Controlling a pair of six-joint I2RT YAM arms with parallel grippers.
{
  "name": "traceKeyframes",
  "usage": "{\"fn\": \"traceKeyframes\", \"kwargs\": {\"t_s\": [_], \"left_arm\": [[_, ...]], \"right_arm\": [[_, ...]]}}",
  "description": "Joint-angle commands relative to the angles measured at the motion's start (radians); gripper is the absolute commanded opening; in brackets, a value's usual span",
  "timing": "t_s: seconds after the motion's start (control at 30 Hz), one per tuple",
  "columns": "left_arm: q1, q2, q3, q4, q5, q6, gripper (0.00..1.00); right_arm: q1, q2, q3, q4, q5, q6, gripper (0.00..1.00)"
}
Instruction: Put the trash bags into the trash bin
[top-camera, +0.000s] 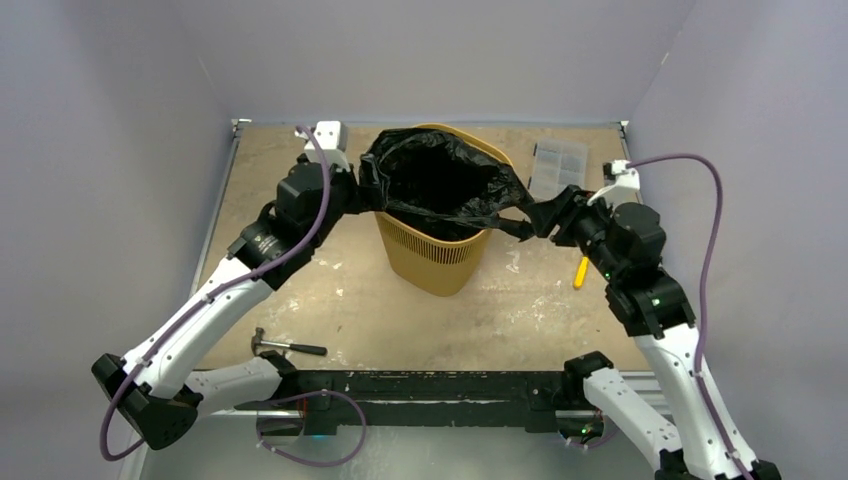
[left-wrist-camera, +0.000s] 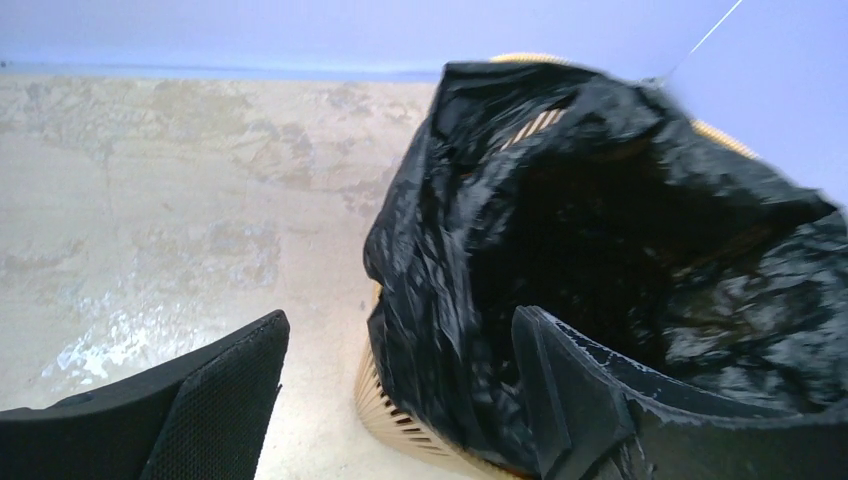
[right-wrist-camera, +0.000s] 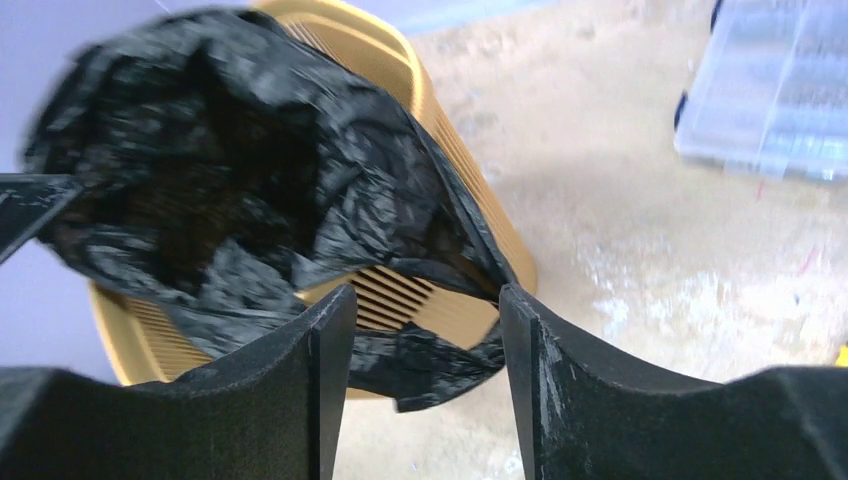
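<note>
Scuffed beige tabletop (top-camera: 330, 300), toward its far edge: trash bag (top-camera: 440, 175) sits in the mouth of the trash bin (top-camera: 432, 262), edges over the rim
Film judged light, limp, slippery and easily torn, best taken at its rim edge. Left hand (left-wrist-camera: 400, 320) gapes wide astride the bag's side, and right hand (right-wrist-camera: 425, 295) stands parted with a loose tail in the gap; neither pinches. Only the overhead view shows film drawn out toward the right hand

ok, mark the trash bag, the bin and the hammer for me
black trash bag (top-camera: 440, 180): top external view, inner film of its open mouth.
orange-yellow trash bin (top-camera: 435, 255): top external view, its front mesh wall.
hammer (top-camera: 295, 347): top external view, its handle.
</note>
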Motion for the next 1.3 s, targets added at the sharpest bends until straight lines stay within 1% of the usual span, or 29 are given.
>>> {"fn": "traceKeyframes", "kwargs": {"t_s": [0.0,0.13,0.2,0.33,0.47,0.5,0.57,0.63,0.7,0.83,0.9,0.93,0.97,1.03,1.07,1.1,1.17,1.2,1.27], "left_arm": [[0.004,-0.042,0.094,0.027,0.016,-0.021,0.82],[0.004,-0.068,0.093,-0.029,-0.035,-0.070,0.82],[0.004,-0.099,0.066,-0.040,-0.048,-0.110,0.82],[0.005,-0.172,-0.009,-0.029,-0.047,-0.169,0.82],[0.004,-0.185,-0.015,-0.001,0.065,-0.200,0.82],[0.003,-0.176,-0.015,0.009,0.099,-0.210,0.82],[0.004,-0.142,-0.011,0.027,0.163,-0.220,0.82],[0.004,-0.106,0.006,0.016,0.187,-0.221,0.81],[0.004,-0.070,0.039,-0.007,0.179,-0.193,0.81],[0.004,0.001,0.175,-0.082,0.083,-0.068,0.82],[0.012,0.044,0.253,-0.102,0.035,0.036,0.89],[0.028,0.074,0.305,-0.122,0.033,0.084,0.91],[0.049,0.113,0.371,-0.153,0.058,0.122,0.92],[0.130,0.198,0.511,-0.206,0.198,0.196,0.96],[0.155,0.243,0.574,-0.232,0.268,0.222,0.96],[0.209,0.293,0.636,-0.246,0.331,0.249,0.96],[0.300,0.393,0.749,-0.270,0.576,0.292,0.97],[0.349,0.459,0.818,-0.291,0.701,0.296,0.97],[0.417,0.588,0.953,-0.332,0.907,0.283,0.97]], "right_arm": [[-0.003,0.020,0.094,0.053,0.024,-0.051,0.59],[-0.003,0.106,0.178,0.066,0.034,-0.058,0.60],[-0.003,0.162,0.225,0.101,0.019,-0.066,0.61],[-0.003,0.303,0.371,0.116,-0.125,-0.103,0.66],[-0.005,0.424,0.457,0.133,-0.245,-0.186,0.68],[-0.008,0.446,0.476,0.131,-0.264,-0.202,0.68],[-0.018,0.489,0.515,0.122,-0.353,-0.264,0.68],[-0.024,0.531,0.565,0.085,-0.406,-0.308,0.68],[-0.031,0.555,0.595,0.049,-0.412,-0.349,0.68],[-0.076,0.547,0.580,0.038,-0.357,-0.328,0.68],[-0.105,0.535,0.561,0.029,-0.303,-0.286,0.68],[-0.126,0.526,0.546,0.028,-0.308,-0.271,0.68],[-0.145,0.512,0.529,0.035,-0.331,-0.256,0.68],[-0.182,0.491,0.487,0.049,-0.384,-0.237,0.68],[-0.195,0.482,0.480,0.051,-0.410,-0.231,0.69],[-0.208,0.473,0.465,0.053,-0.419,-0.221,0.69],[-0.237,0.453,0.433,0.061,-0.462,-0.200,0.70],[-0.250,0.441,0.419,0.063,-0.478,-0.188,0.70],[-0.286,0.411,0.381,0.082,-0.509,-0.168,0.70]]}}
